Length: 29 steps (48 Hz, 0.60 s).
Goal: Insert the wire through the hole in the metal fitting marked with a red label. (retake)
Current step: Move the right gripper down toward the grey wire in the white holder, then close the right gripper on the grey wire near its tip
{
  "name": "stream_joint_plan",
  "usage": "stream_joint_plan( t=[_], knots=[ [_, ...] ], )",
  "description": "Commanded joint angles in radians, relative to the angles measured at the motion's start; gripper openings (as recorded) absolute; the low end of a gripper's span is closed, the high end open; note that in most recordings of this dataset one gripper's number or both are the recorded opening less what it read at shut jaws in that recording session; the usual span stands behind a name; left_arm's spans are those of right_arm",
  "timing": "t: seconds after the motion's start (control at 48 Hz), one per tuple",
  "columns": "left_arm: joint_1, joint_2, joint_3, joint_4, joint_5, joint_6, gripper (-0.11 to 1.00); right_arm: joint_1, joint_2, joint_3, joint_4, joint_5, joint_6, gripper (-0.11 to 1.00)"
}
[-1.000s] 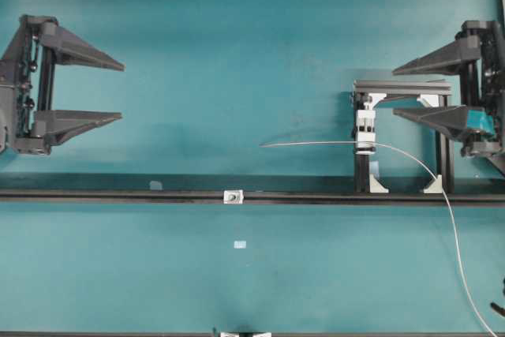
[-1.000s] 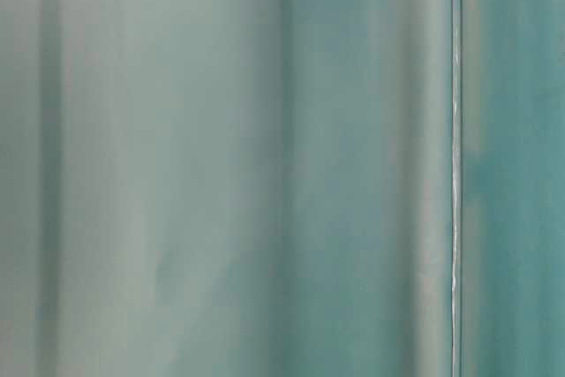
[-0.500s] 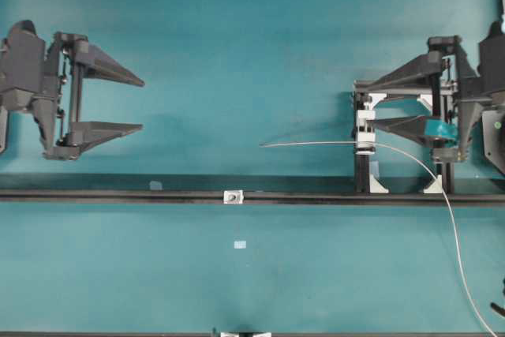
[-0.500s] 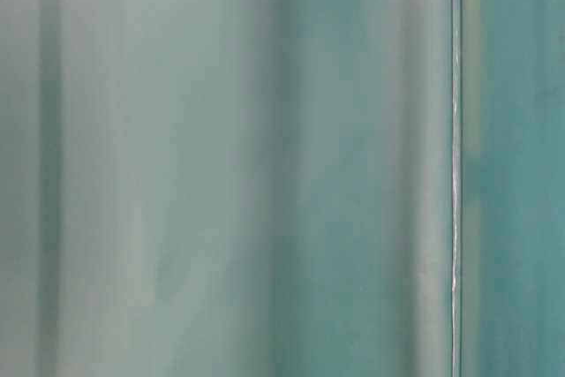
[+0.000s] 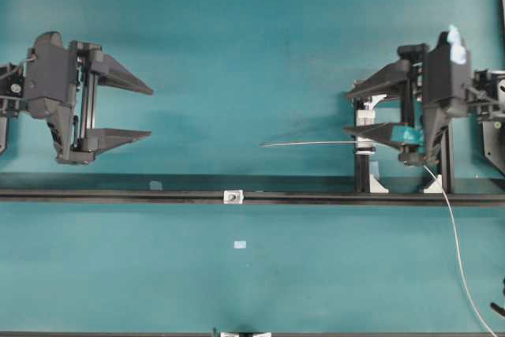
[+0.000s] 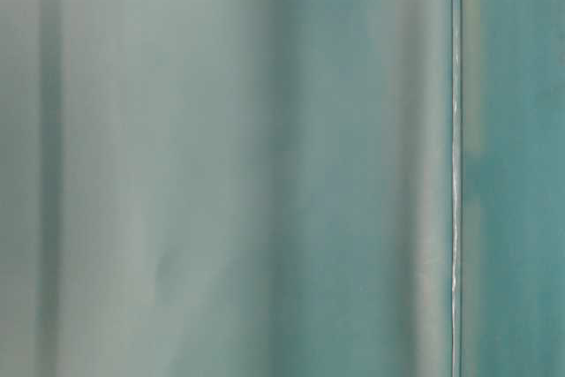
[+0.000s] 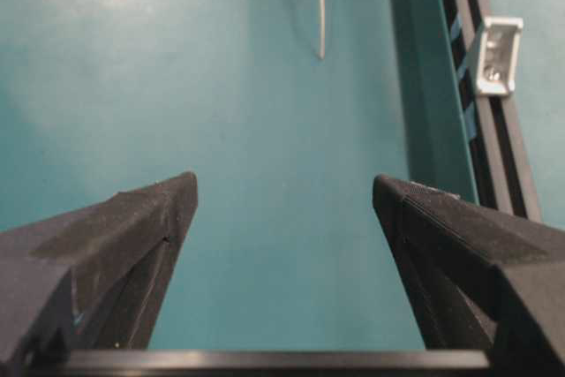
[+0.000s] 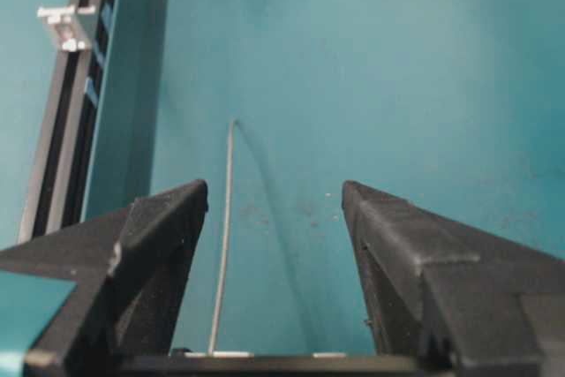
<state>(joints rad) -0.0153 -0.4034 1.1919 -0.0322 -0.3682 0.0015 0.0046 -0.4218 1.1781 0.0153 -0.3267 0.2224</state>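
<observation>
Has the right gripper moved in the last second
Yes. In the overhead view the right gripper has moved left, its open jaws now over the white clamp block that holds the wire.

text: none legible | labels: none readable | brands: none | numbers: none

Even, diffuse overhead lighting; soft shadows fall beneath the black rail (image 5: 158,194) and the wire (image 5: 316,144). The table-level view is mostly defocused into teal-grey smears. Both wrist views blur slightly towards their far edges.
</observation>
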Motion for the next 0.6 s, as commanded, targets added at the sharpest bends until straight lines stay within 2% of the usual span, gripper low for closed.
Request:
stream_joint_plan(
  t=[0.0,0.584],
  knots=[
    [-0.005,0.008,-0.021,-0.002,-0.011,-0.003,0.66,0.012,0.031,-0.037,-0.002,-0.005,0.002,0.69],
    [-0.008,0.147,-0.067,0.0,-0.028,-0.002,0.66,0.031,0.242,-0.135,-0.003,-0.011,0.002,0.69]
  ],
)
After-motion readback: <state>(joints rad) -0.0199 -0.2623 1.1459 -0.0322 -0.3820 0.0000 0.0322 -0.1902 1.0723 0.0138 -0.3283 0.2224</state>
